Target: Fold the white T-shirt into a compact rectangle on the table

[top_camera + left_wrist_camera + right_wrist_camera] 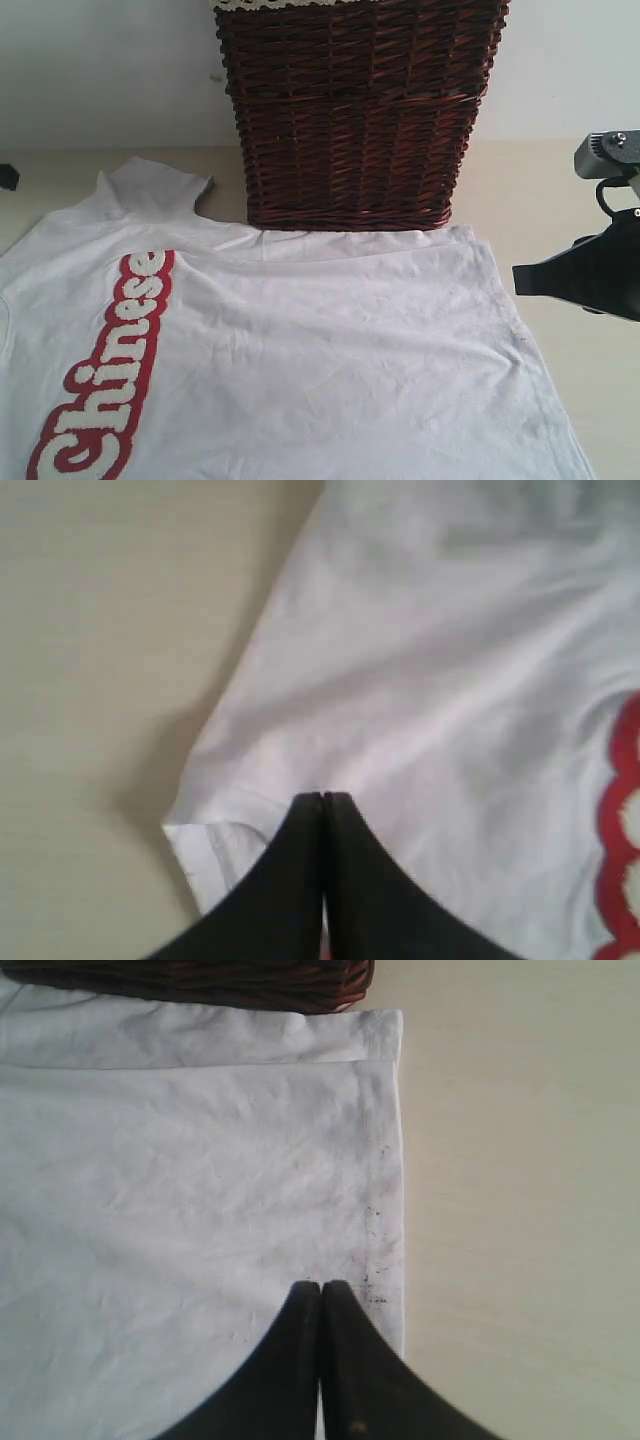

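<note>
**mk_arms:** What were the grippers up to at that point?

**foldbot_fan:** Both were pinched closed with nothing in them, as far as I could see. The left gripper (322,798) had its jaws pressed together right over a hemmed corner of the white T-shirt (450,680). I couldn't tell if the tips touched the cloth. The right gripper (321,1285) was clamped closed too, with its tips just inside the shirt's side edge. In the exterior view it hung at the right edge of the frame, beside the shirt.

**mk_arms:** And the shirt itself?

**foldbot_fan:** It lay spread flat on the table (560,190), filling the lower part of the exterior frame. The red "Chinese" lettering (110,380) ran up the lower left, and a sleeve (150,190) poked out at the upper left. Its far edge sat right against the wicker basket (360,110) at top centre.

**mk_arms:** Progress?

**foldbot_fan:** I'd say basically none. I couldn't see any fold made yet, so sleeves, sides and the final halving were all left to do. For the count, there was one shirt, one basket, two grippers and one sleeve showing.
</note>
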`<action>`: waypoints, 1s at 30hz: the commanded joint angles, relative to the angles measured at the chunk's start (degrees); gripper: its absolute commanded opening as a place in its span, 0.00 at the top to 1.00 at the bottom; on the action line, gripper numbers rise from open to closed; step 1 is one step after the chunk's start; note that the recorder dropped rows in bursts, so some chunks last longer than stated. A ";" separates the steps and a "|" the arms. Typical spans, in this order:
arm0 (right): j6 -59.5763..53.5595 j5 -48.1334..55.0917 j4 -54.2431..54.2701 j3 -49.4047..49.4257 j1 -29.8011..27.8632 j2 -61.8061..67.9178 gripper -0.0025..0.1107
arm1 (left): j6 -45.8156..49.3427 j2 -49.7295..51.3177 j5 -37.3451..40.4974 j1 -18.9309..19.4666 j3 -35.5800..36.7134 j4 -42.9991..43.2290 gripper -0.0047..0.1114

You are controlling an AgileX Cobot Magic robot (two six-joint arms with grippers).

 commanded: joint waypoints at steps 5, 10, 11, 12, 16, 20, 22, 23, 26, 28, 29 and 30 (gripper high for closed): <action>-0.68 -0.48 0.00 0.22 -0.27 -0.25 0.98 | 33.97 -8.03 22.51 -2.99 7.56 -4.55 0.91; -0.68 -0.36 0.00 0.22 -0.27 -0.25 0.98 | 43.47 -8.00 9.94 -6.03 20.28 3.13 0.16; -0.68 -0.36 0.00 0.22 -0.27 -0.25 0.98 | 43.51 -8.00 8.13 -6.14 21.63 4.17 0.05; -0.68 -0.36 0.00 0.22 -0.27 -0.25 0.98 | 44.08 -8.00 6.77 -6.14 22.41 5.29 0.06; -0.68 -0.36 0.00 0.22 -0.27 -0.25 0.98 | 54.56 -8.00 2.41 -6.14 23.12 13.49 0.06; -0.68 -0.36 0.00 0.22 -0.27 -0.25 0.98 | 56.66 -8.10 1.90 -6.03 23.12 23.41 0.06; -0.68 -0.36 0.00 0.22 -0.27 -0.25 0.98 | 64.48 -8.00 -1.51 -6.05 23.12 16.46 0.06; -0.68 -0.36 0.00 0.22 -0.27 -0.25 0.98 | 67.79 -8.00 -1.66 -5.96 23.12 14.30 0.06; -0.68 -0.36 0.00 0.22 -0.27 -0.25 0.98 | 73.30 -7.87 -5.01 -4.03 23.12 11.85 0.06; -0.68 -0.36 0.00 0.22 -0.27 -0.25 0.98 | 77.25 -6.84 -3.88 -1.51 22.60 10.99 0.06; -0.68 -0.36 0.00 0.22 -0.27 -0.25 0.98 | 78.40 -6.30 -3.61 -0.83 22.31 10.28 0.06; -0.68 -0.36 0.00 0.22 -0.27 -0.25 0.98 | 82.27 -5.10 -3.04 0.42 22.07 7.92 0.06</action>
